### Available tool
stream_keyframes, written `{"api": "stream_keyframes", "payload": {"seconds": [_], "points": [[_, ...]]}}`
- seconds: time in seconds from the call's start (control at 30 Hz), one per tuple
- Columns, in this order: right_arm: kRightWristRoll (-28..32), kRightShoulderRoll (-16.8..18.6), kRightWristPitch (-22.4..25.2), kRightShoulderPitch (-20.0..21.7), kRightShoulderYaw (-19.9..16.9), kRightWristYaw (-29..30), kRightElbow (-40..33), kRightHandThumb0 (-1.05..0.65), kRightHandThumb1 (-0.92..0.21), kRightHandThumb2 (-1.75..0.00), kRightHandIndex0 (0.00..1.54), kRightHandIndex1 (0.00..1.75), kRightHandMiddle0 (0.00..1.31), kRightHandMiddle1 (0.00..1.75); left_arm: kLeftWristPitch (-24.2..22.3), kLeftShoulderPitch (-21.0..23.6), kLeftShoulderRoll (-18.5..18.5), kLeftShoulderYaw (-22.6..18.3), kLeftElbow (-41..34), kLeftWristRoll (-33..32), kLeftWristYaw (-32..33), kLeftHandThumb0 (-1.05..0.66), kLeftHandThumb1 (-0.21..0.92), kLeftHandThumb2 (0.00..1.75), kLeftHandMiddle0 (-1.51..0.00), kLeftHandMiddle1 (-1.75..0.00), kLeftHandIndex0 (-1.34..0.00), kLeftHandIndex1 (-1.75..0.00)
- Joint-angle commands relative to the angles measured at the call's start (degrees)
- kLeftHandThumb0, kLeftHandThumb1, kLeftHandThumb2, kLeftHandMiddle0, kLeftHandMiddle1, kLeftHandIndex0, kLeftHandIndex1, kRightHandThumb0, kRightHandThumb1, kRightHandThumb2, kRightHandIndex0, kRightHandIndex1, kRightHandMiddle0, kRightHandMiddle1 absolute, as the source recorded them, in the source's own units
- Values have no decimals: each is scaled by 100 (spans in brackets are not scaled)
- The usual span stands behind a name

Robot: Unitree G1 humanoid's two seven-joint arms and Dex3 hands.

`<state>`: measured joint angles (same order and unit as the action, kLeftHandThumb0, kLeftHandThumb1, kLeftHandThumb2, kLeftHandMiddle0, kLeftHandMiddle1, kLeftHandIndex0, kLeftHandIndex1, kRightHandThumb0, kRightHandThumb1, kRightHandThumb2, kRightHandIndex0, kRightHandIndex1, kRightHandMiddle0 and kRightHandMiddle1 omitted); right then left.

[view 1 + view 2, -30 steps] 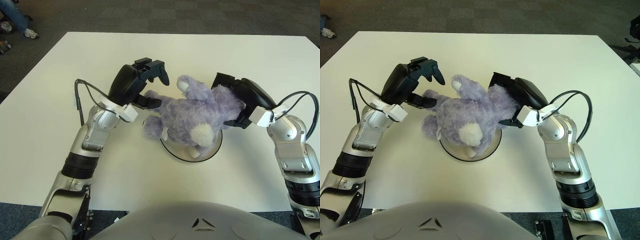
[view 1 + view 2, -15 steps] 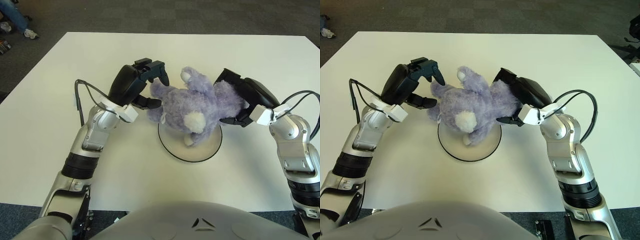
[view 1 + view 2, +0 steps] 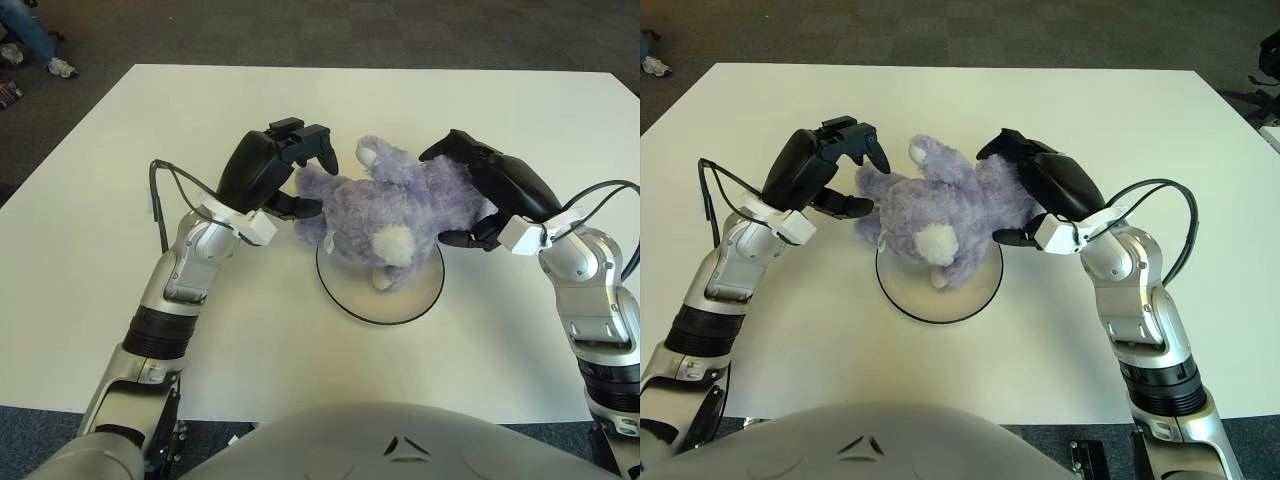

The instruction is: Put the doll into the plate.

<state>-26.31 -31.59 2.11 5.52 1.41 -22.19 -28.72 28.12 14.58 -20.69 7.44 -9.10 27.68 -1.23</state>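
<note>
A purple plush doll lies across the back half of a round white plate in the middle of the table. Its white tail faces me and one limb hangs past the plate's left rim. My left hand is at the doll's left side, fingers nearly closed, with the thumb close to the fur and nothing held. On the doll's right, my right hand has its fingers spread wide around the body without closing on it. The doll hides the plate's far rim.
The white table stretches out on all sides of the plate. Dark carpet lies beyond its far edge, where a person's shoe shows at the top left. My own torso fills the bottom of the view.
The doll has shifted back and settled on the plate's far half. My right hand's fingers have spread open off the doll. The left hand has barely moved.
</note>
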Motion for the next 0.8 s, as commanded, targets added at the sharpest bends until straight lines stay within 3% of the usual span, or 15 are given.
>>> {"api": "stream_keyframes", "payload": {"seconds": [0.0, 0.27, 0.77], "points": [[-34, -145, -206, -31, -112, 57, 119, -53, -23, -100, 10, 53, 0, 84, -9, -42, -24, -31, -61, 70, -7, -1, 13, 141, -73, -175, -74, -138], [191, -221, -470, -44, -189, -3, 229, -67, -33, -87, 8, 37, 0, 70, -85, -53, -15, -29, -98, 140, -10, -1, 16, 139, -69, -174, -70, -144], [605, -294, -597, -75, -321, -262, 228, -79, -45, -76, 7, 28, 0, 69, -187, -67, 5, -6, -176, 137, -57, -1, 22, 131, -64, -164, -69, -150]]}}
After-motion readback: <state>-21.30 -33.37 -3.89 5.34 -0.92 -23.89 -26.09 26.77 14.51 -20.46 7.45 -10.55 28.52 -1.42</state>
